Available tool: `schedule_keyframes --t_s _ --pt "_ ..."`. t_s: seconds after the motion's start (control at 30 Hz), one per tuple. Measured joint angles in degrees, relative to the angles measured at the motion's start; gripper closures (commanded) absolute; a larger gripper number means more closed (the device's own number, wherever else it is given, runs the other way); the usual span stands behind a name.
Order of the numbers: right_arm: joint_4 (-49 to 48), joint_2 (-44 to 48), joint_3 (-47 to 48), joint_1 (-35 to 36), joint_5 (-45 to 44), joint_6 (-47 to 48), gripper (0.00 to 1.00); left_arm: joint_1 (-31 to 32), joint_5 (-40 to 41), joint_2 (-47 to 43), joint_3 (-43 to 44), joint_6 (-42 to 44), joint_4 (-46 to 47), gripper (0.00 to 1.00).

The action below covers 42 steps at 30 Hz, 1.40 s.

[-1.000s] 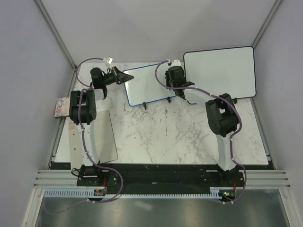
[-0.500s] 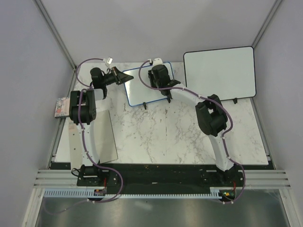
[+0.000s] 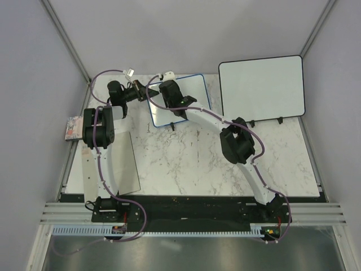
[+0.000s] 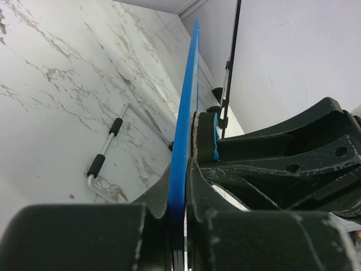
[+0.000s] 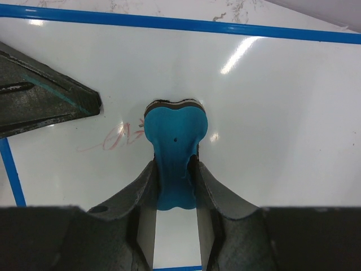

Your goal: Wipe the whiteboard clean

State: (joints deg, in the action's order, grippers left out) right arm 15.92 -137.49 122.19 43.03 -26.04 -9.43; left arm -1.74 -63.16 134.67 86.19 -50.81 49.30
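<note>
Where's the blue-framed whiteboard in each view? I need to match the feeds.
Top external: whiteboard upper centre, partly covered by the right arm.
Left wrist: whiteboard edge-on, a blue strip down the centre.
Right wrist: whiteboard fills the picture.
Shared landmark: the left pincer clamped on its edge.

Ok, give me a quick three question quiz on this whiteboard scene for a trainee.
1. True or false: the left gripper is shut on the blue frame of the small whiteboard.
2. The right gripper holds: A a marker, B a blue eraser, C nothing.
3. What colour is the writing beside the eraser?
Key: 1 true; 2 B; 3 red.
</note>
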Motion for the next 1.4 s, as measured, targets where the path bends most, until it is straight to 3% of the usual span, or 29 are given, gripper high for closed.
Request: schedule_keyframes --t_s 0.57,1.4 --pt "2.47 -2.19 1.64 5.35 -1.73 1.33 1.0 -0.13 -0.42 0.0 0.0 0.96 -0.42 0.98" --pt "-2.03 0.85 -3.52 2.1 -0.96 -7.5 1.0 0.35 0.17 -0.17 0.11 1.81 -1.03 0.98"
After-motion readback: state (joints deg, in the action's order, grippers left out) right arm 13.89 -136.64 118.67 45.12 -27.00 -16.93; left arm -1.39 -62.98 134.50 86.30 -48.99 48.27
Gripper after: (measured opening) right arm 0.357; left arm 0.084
